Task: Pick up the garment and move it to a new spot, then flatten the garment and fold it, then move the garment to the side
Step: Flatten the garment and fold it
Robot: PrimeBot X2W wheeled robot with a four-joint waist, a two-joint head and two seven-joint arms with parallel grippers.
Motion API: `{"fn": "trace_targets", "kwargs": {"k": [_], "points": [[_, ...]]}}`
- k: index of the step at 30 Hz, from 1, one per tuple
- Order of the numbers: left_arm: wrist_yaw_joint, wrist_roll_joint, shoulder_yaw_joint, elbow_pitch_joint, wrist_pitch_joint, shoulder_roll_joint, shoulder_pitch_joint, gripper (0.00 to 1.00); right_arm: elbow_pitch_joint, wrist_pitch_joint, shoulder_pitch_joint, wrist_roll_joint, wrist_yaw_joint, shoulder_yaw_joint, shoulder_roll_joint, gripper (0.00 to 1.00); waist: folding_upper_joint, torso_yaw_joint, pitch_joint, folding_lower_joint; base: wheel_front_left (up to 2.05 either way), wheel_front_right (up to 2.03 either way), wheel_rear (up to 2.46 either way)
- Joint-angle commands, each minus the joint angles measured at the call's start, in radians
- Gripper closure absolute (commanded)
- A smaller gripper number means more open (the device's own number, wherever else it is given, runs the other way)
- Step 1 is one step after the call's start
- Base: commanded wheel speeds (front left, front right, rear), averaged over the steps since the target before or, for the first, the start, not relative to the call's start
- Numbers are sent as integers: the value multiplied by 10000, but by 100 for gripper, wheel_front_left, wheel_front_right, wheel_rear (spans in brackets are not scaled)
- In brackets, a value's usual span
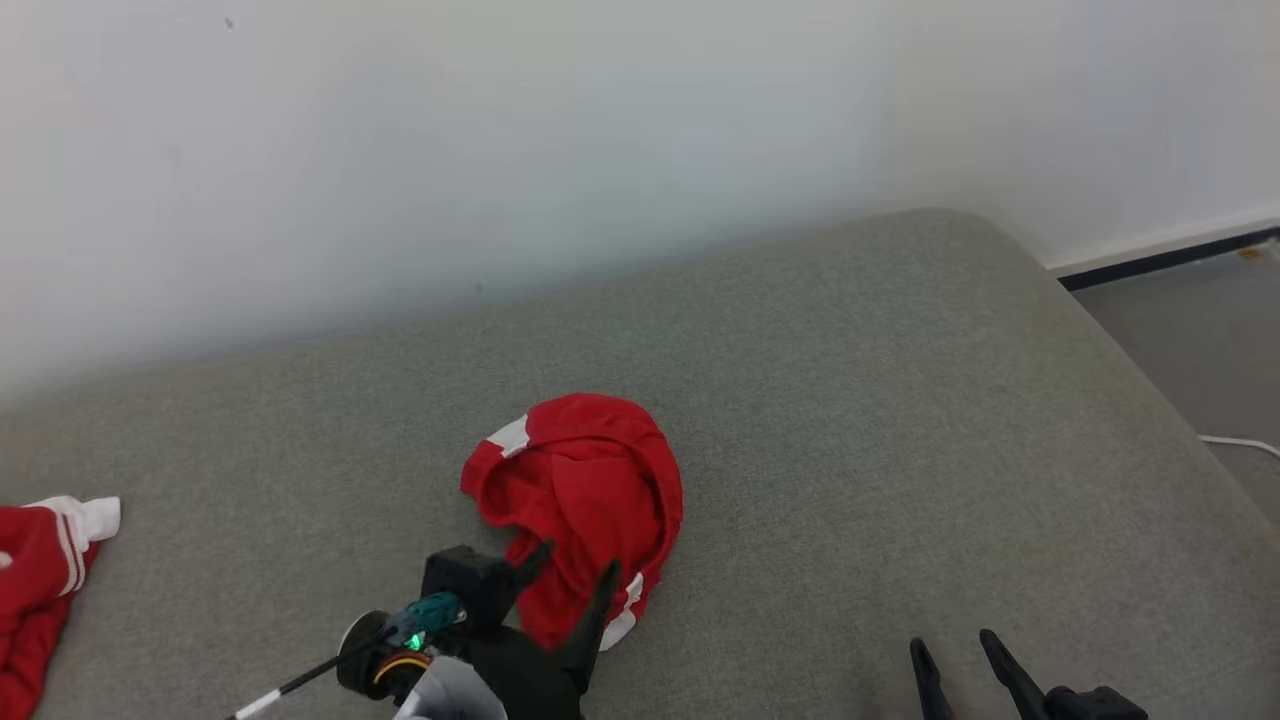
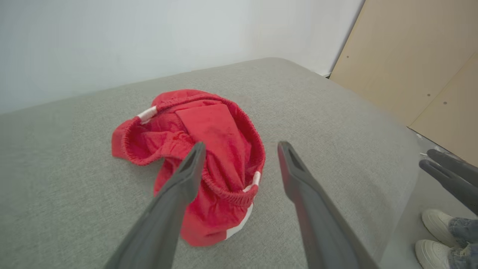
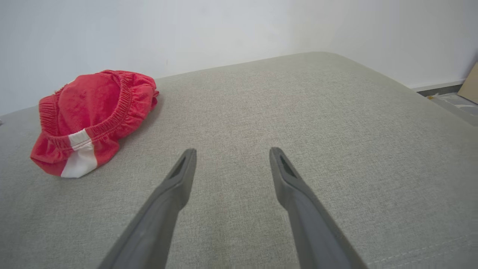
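Garment (image 1: 585, 500), red shorts, lies crumpled mid grey upholstered surface (image 1: 900, 400). Left tool (image 1: 577, 560) spread wide over its near edge, gripping nothing. Right tool (image 1: 952, 642) also parted, empty, well apart.

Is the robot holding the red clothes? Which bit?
Nothing is held. The open left gripper is over the crumpled red-and-white cloth garment; the open right gripper is apart.

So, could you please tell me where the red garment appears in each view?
Head view: the red garment lower centre, just beyond the left gripper.
Left wrist view: the garment centre-left, partly behind one finger.
Right wrist view: the garment upper left.
Shared landmark: the cushion's rounded far corner against the white wall.
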Motion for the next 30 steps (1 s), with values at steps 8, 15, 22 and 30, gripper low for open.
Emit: {"fn": "trace_targets", "kwargs": {"k": [8, 15, 22, 30], "points": [[361, -4, -604, 1044, 2043, -105, -1159, 0, 5, -123, -300, 111, -22, 141, 38, 0, -1, -1062, 710, -2, 0, 0, 0], [847, 151, -800, 1526, 3552, -22, -1651, 0, 69, -177, -382, 114, -22, 172, 132, 0, -1, -1351, 949, -2, 0, 0, 0], [1045, 293, -1076, 1386, 4644, 163, -1829, 0, 199, -295, -492, 106, -22, 144, 245, 0, -1, -1389, 1063, -2, 0, 0, 0], [1190, 332, -1134, 1265, 4744, 312, -1794, 100, 381, -372, -660, 153, -22, 235, 336, 0, -1, -1350, 1051, -2, 0, 0, 0]]}}
